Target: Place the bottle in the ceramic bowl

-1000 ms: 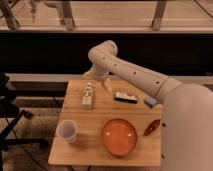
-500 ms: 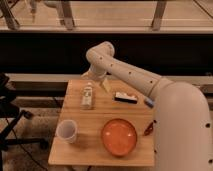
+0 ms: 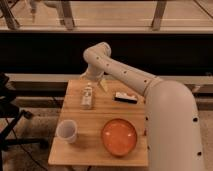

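Observation:
The bottle (image 3: 87,96) is small, slim and whitish. It lies on the left half of the wooden table (image 3: 95,117), with its neck pointing to the far edge. My gripper (image 3: 90,80) hangs from the white arm at the far side of the table, right above the bottle's neck end. It does not touch the bottle. The ceramic bowl (image 3: 120,136) is wide, orange-red and empty. It sits at the table's front right, well apart from the bottle.
A translucent white cup (image 3: 67,131) stands at the front left. A black-and-white flat packet (image 3: 126,97) lies at the right rear. My arm's bulky white link (image 3: 172,125) covers the table's right edge. A dark chair (image 3: 10,107) stands to the left.
My arm has shifted slightly, with the gripper settling over the bottle's far end. The bottle, bowl and cup have not moved.

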